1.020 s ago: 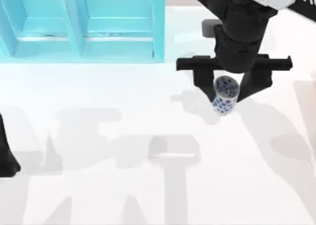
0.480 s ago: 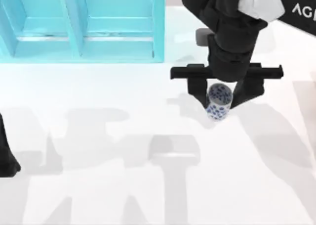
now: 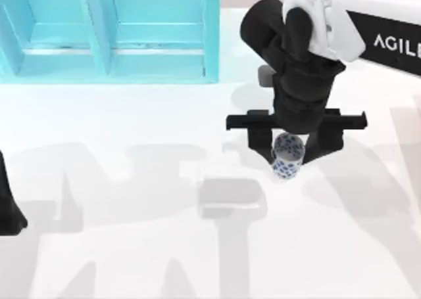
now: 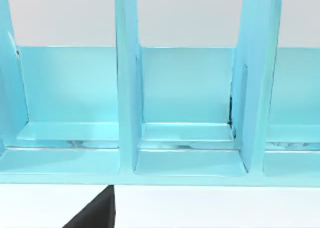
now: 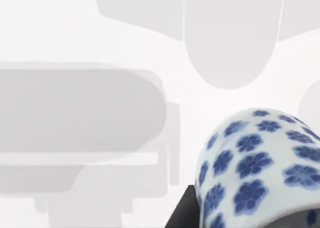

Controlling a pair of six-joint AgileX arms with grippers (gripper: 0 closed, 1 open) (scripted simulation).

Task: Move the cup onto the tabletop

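Right arm extended in from the table's right side, white link and black wrist hanging over the tabletop (image 3: pixel 131 259) a little right of centre. Right gripper (image 3: pixel 288 153) pointed downward, its black crossbar running left to right. The two fingers (image 3: pixel 258 140) stood on either side of the cup (image 3: pixel 287 156), clamped against its walls at roughly 9 and 3 o'clock of the cup.

Cup: small, white, blue flower pattern. Seen from above with its open mouth upward and its flowered side showing toward 6 o'clock, so it appeared slightly tilted. Whether its base touched the white surface or hung just above could not be told. Right wrist view showed the cup (image 5: pixel 255 173) close up, flowered wall curving across the corner, one black finger edge (image 5: pixel 182 213) beside it, and grey shadows of the arm on the white surface beyond.

Turquoise shelf unit (image 3: pixel 105 62) sat at about 10 o'clock from the cup, well apart from it, along the table's far edge. Left wrist view looked into its compartments (image 4: pixel 185 87), separated by upright dividers.

Left arm (image 3: pixel 10 207) sat parked at the table's left edge, black; the state of its fingers could not be told.
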